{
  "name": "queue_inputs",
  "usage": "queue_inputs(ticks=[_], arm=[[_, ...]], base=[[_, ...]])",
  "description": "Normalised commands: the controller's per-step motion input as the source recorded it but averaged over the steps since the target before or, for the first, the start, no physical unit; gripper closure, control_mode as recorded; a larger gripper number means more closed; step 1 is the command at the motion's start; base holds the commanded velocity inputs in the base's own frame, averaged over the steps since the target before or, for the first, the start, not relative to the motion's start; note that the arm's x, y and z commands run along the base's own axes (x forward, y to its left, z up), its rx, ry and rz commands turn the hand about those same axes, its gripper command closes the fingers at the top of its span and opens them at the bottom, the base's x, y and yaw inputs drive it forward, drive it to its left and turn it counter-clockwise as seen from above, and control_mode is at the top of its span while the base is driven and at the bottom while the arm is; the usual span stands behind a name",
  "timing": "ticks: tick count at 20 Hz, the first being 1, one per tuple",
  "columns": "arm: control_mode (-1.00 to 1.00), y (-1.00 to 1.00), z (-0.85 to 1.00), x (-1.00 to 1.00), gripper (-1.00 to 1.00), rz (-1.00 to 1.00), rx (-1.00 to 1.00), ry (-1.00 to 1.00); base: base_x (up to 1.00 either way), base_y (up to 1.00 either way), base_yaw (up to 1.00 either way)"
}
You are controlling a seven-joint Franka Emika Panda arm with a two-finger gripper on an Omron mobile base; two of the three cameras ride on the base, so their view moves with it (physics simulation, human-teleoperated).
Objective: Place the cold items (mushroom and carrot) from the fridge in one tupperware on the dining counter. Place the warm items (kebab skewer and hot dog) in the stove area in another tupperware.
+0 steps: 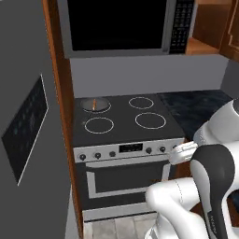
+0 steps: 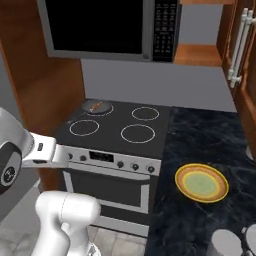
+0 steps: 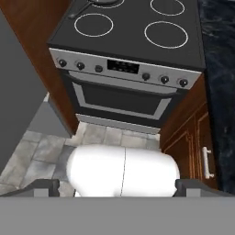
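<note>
A pan [image 1: 94, 104] sat on the stove's [image 2: 120, 127] back-left burner with something orange in it, too small to identify. A brown wooden panel walled the stove's left side, a yellow plate [image 2: 201, 183] lay on the black counter [image 2: 210, 135] to its right, and a microwave [image 1: 126, 25] hung above. The gripper [image 3: 117, 186] was spread wide, holding nothing, over bare floor [image 3: 36, 156] before the oven.

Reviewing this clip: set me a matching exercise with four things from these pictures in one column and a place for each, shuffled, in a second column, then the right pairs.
Things:
1. pan
2. yellow plate
3. microwave
4. oven door

Places:
A. on the black counter right of the stove
B. below the knob panel
C. on the stove's back left burner
D. above the stove

Pairs: 1-C, 2-A, 3-D, 4-B
</note>
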Motion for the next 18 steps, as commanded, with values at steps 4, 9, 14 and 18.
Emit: queue_inputs(ticks=[4,9,14,18], arm=[[1.0,0.0,0.0,0.0,-1.0,0.0,0.0,0.0],[1.0,0.0,0.0,0.0,-1.0,0.0,0.0,0.0],[1.0,0.0,0.0,0.0,-1.0,0.0,0.0,0.0],[-1.0,0.95,0.0,0.52,-1.0,-0.09,0.0,-0.02]], base=[[0.95,0.01,-0.04],[0.81,0.11,-0.17],[0.57,0.43,-0.12],[0.0,0.0,0.0]])
